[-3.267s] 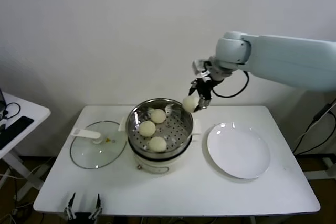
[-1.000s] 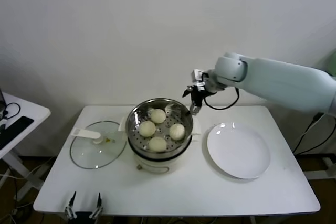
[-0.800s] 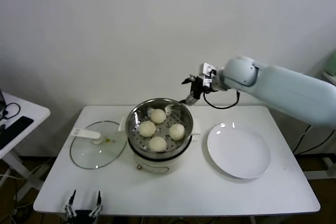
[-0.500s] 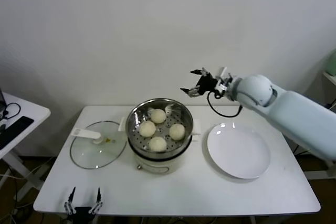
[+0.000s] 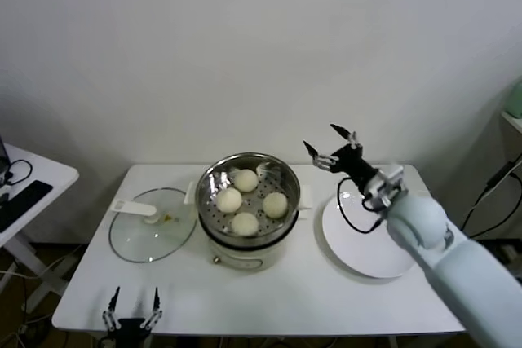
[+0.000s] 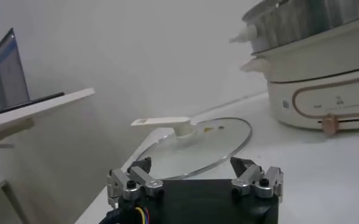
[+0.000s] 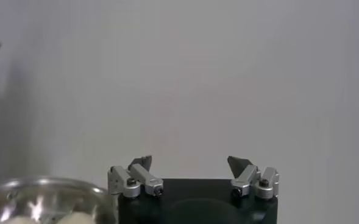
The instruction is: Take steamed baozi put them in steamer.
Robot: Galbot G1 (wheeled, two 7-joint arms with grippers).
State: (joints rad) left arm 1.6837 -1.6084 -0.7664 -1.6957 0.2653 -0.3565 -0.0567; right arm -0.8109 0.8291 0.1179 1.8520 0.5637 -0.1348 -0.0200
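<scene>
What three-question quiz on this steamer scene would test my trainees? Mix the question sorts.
1. How many baozi lie in the steamer?
2. True or false: the right gripper holds a bun.
3. Which side of the steamer is the glass lid on: A) robot's left, B) robot's right?

Key: 1. Four. 2. False: it is open and empty, raised above the white plate. 3. A.
</scene>
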